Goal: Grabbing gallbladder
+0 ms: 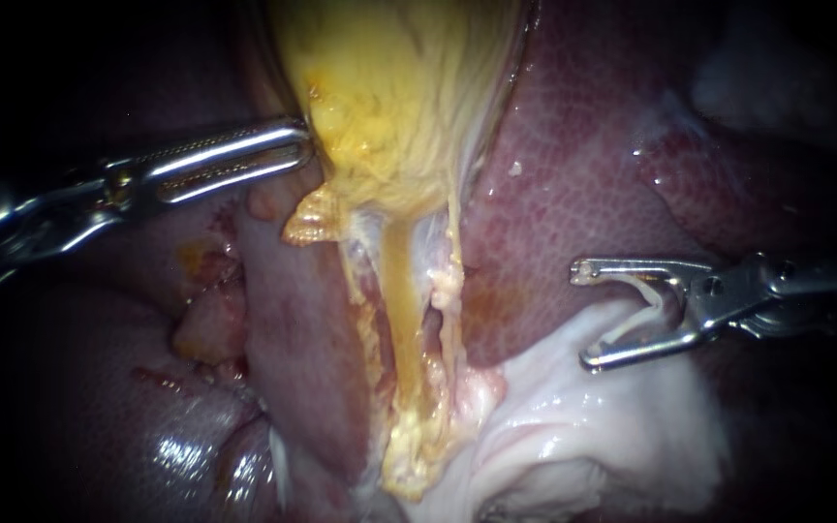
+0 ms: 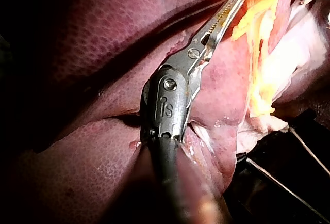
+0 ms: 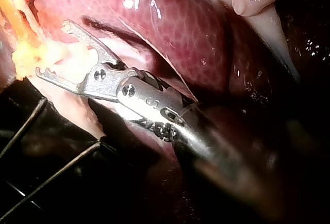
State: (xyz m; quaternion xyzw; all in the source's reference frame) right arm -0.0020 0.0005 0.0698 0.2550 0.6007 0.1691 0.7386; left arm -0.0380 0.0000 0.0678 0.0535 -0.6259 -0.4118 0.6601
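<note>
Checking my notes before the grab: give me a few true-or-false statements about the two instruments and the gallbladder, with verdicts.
1. The right instrument has its jaws open and holds a pale clip. True.
2. The right instrument touches the gallbladder. False: it stands apart from it, over pale tissue beside the liver.
3. The tip of the left instrument lies at the gallbladder's edge. True.
4. The gallbladder is dark red. False: it is yellow; the liver is dark red.
</note>
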